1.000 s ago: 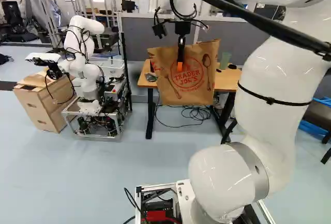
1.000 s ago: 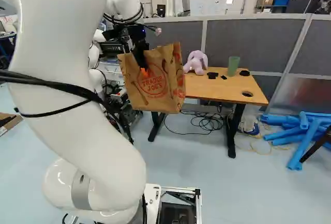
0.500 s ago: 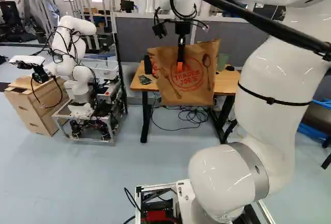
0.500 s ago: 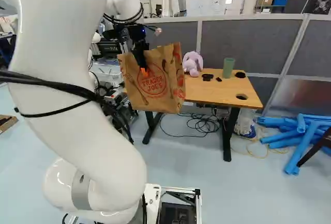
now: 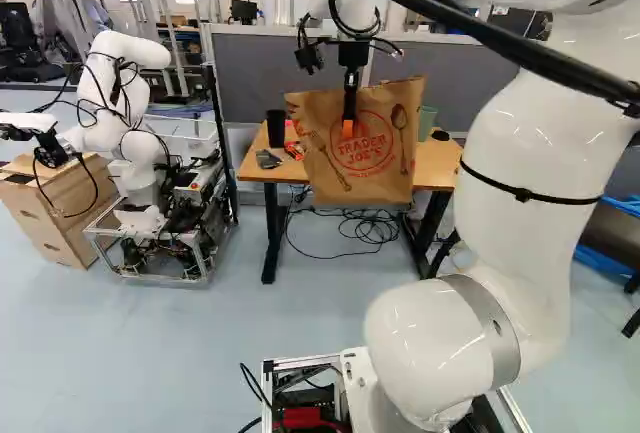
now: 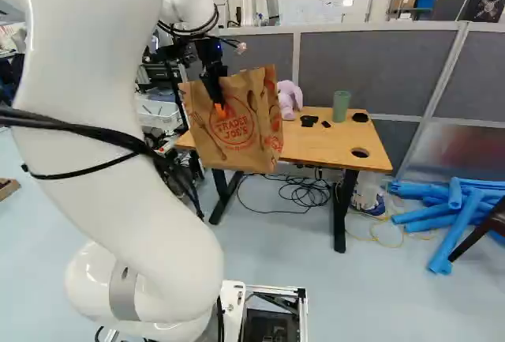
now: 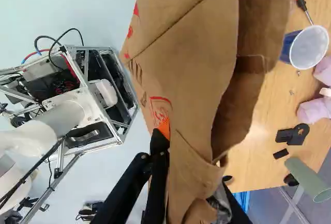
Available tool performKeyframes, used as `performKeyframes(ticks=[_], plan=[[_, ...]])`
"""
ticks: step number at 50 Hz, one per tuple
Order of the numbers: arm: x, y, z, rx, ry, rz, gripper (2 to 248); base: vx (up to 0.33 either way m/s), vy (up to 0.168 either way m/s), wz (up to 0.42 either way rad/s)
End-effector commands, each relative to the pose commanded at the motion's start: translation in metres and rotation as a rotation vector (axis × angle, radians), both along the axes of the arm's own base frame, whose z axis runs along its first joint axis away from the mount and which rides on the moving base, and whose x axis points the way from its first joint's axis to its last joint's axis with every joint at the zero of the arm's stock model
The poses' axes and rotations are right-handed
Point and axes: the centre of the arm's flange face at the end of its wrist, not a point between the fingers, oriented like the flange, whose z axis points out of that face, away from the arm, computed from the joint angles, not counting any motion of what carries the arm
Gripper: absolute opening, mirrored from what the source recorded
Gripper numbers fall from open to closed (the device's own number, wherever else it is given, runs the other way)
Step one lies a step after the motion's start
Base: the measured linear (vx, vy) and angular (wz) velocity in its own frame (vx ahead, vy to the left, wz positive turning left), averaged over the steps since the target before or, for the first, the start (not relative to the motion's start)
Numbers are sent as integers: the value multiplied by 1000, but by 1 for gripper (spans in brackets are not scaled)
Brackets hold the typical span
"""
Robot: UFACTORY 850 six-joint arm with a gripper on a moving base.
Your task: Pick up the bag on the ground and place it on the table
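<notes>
In the left base view my gripper (image 5: 349, 123) is shut on the upper side wall of the brown paper bag (image 5: 372, 165). The bag hangs upright, well off the floor, in front of the wooden table (image 6: 327, 148). In the wrist view one orange-padded finger of the gripper (image 7: 191, 159) presses on the bag's outer face. The other finger is mostly hidden by the paper (image 7: 199, 58). Part of the tabletop shows past the bag in this view. Whether the bag's underside touches the table's edge, I cannot tell.
On the table are a green cup (image 6: 341, 106), a purple plush toy (image 6: 289, 99), a dark cup (image 5: 275, 128) and small black parts. A grey partition stands behind. Another robot (image 5: 135, 143) is at the left of the left base view; blue tubes (image 6: 450, 216) lie at the right.
The base has moved: table, other robot and partition have shifted left in both base views, and the table looks slightly nearer. My arm and the held bag keep their pose above the base.
</notes>
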Motion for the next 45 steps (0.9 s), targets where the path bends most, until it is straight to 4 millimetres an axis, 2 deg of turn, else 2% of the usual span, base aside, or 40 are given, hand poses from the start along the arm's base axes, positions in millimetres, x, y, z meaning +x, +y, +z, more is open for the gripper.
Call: performKeyframes(ticks=[45], plan=[[0,0,0,0,0,0,18,78,-107,4]])
